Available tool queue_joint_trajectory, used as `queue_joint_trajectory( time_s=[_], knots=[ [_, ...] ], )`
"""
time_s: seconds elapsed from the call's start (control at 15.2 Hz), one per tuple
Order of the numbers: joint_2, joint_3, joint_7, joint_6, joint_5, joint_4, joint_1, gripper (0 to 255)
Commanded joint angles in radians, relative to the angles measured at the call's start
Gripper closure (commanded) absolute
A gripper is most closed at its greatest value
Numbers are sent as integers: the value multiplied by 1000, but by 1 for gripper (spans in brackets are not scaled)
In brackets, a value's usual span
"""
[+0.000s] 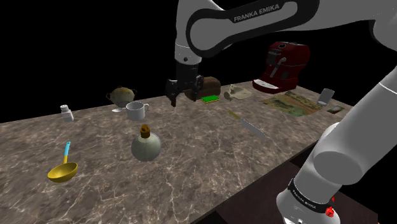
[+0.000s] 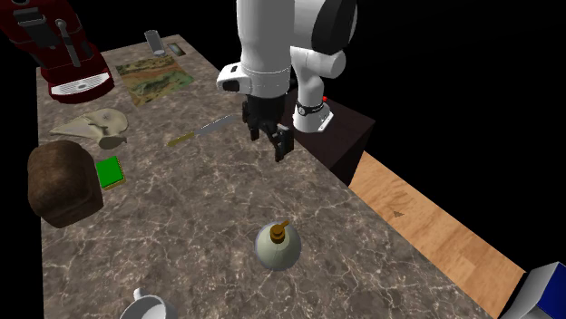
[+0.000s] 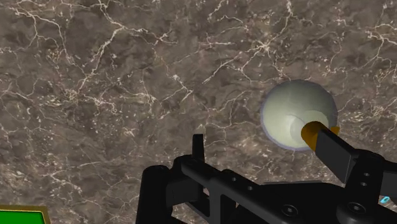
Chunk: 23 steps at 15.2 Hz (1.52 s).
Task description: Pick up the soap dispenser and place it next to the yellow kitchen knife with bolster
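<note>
Desk (image 1: 210, 165): dark marbled top with pale veins, and a black area beyond its far edge.

Item 1, soap dispenser (image 1: 146, 145): squat, round, pale grey-green body narrowing to a short neck with an amber pump cap. It stands upright on bare desk, well apart from everything else. In the shoulder view it is at seven o'clock from the tool.

Item 2, tool (image 1: 173, 98): black, its fingers spread with nothing between them, hanging above the desk. In the wrist view the dispenser (image 3: 298, 114) lies under the far-side finger, not in the gap of the tool (image 3: 261, 135).

Item 3, knife (image 1: 245, 123): yellow handle and grey blade, lying flat. In the shoulder view it is at four o'clock from the tool.

Other stock: mug (image 1: 136, 110), yellow ladle (image 1: 62, 170), red coffee machine (image 1: 286, 63).

Hazards, as judged:
- A straight descent from this offset would likely bring one finger down on the cap and tip the dispenser over.
- The domed body offers the fingers little flat face, so a high grip may squeeze it out.
- A careless set-down could nudge the knife.
</note>
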Motion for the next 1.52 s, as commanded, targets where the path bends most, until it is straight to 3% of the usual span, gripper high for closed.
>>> queue_joint_trajectory(
  time_s=[0.0, 0.4, 0.86, 1.45],
  knots=[
    [88, 26, 59, 20, -32, 53, 2, 0],
    [341, 64, 224, 40, -146, 231, 45, 0],
    [621, 46, 359, 8, -254, 487, 143, 0],
    [659, 34, 372, 92, -275, 438, 148, 0]
  ],
)
